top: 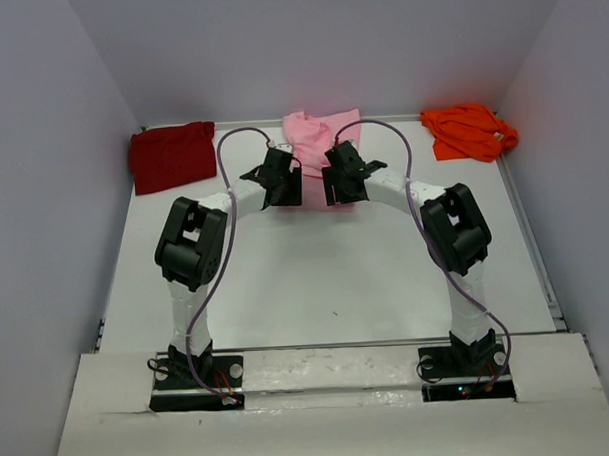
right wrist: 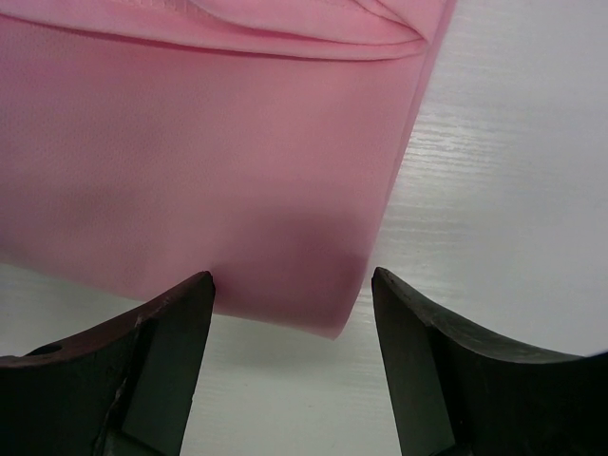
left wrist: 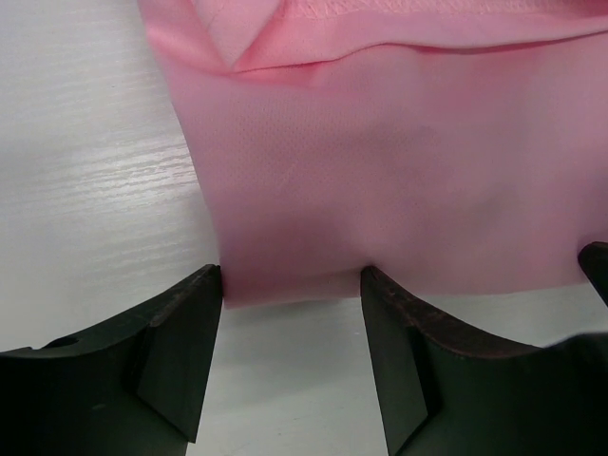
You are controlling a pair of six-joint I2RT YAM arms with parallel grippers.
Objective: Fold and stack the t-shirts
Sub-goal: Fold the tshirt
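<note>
A light pink t-shirt (top: pixel 316 136) lies folded at the back middle of the table, with a dark red t-shirt (top: pixel 172 156) at the back left and a bright orange t-shirt (top: pixel 469 130) at the back right. Both grippers hover at the pink shirt's near edge. My left gripper (left wrist: pixel 291 275) is open, its fingers straddling the near left corner of the pink cloth (left wrist: pixel 380 161). Over the near right corner of the pink cloth (right wrist: pixel 209 180), my right gripper (right wrist: pixel 293 280) stands open too. Neither pair of jaws holds any cloth.
White walls enclose the white table (top: pixel 316 278) on three sides. The red shirt lies close to the left wall and the orange one close to the right wall. Purple cables (top: pixel 222 151) loop over both arms.
</note>
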